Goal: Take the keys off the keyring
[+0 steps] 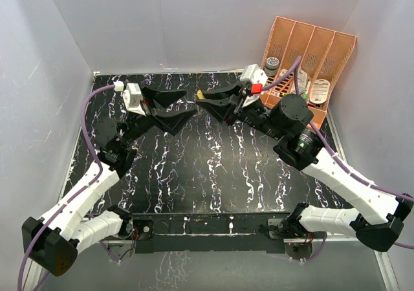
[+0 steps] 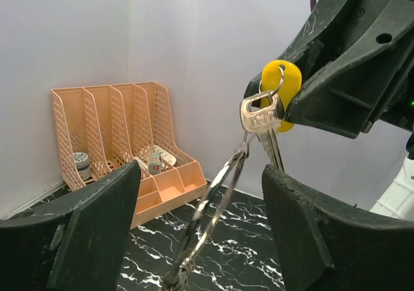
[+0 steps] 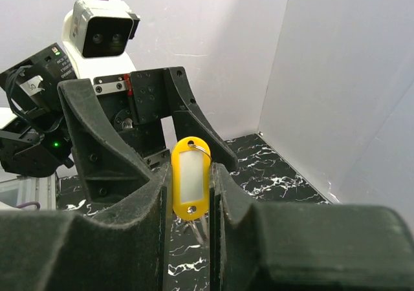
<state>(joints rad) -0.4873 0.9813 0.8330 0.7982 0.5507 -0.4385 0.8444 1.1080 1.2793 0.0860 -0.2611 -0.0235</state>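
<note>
My right gripper is shut on a yellow plastic key tag, held above the table. In the left wrist view the tag carries a small wire loop with a silvery key and a second blade hanging below it. A larger thin silvery keyring hangs from the key, slanting down-left. Its lower end leaves the frame at the bottom. My left gripper is open, its fingers wide on either side of the ring without touching it. In the top view both grippers meet at the table's far middle.
An orange slotted organizer stands at the back right, also in the left wrist view, holding a grey-lidded jar and small items. White walls enclose the black marbled table.
</note>
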